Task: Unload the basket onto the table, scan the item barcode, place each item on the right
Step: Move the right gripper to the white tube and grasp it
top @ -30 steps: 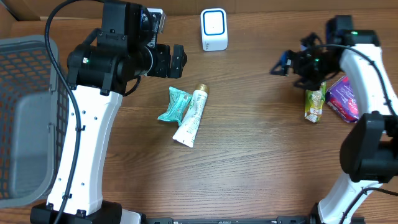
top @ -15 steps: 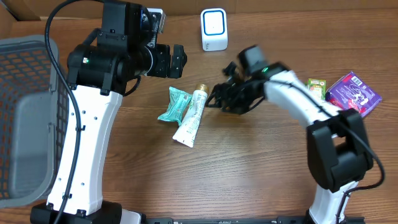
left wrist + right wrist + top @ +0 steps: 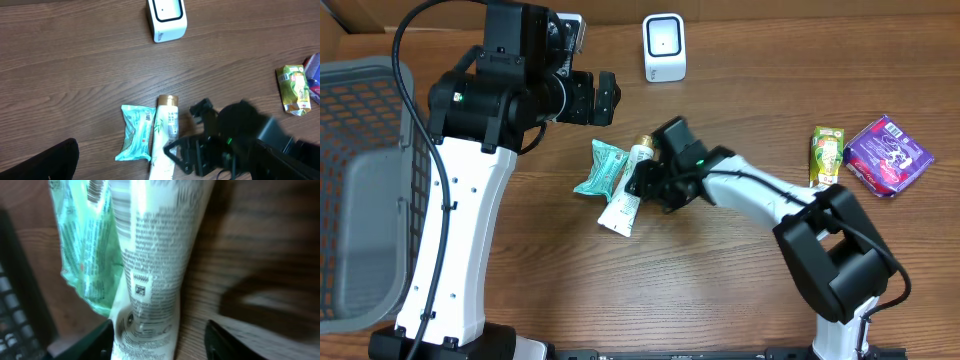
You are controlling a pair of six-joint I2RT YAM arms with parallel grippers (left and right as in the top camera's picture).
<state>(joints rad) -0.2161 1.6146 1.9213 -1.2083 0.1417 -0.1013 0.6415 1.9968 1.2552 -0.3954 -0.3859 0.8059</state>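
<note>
A: How is the right gripper [image 3: 160, 336] set?

B: Its jaws are held apart and set astride the white tube [image 3: 150, 270]. One dark finger [image 3: 95, 341] is seen near the tube's middle, on the side of the green packet [image 3: 85, 245]. The other finger [image 3: 231, 341] is kept clear of the tube, with bare wood between them. Whether the first finger touches cannot be told. No clamp on the tube is seen.

A: And where is the tube placed?

B: It is laid flat near the middle of the bench [image 3: 720, 290], a little toward the left. Its gold cap is pointed at the far edge. A small square code [image 3: 141, 289] is printed on the upturned face. The green packet is laid just beside it, on its left.

A: The left gripper [image 3: 610, 97]?

B: It is held above the bench, toward the far edge, with jaws spread wide and nothing between them.

A: What else is found?

B: A white scanner [image 3: 664, 46] is stood at the far edge. A green carton [image 3: 827, 157] and a purple packet [image 3: 888, 155] are laid near the right edge, and a grey basket [image 3: 365, 68] is set at the left edge.
</note>
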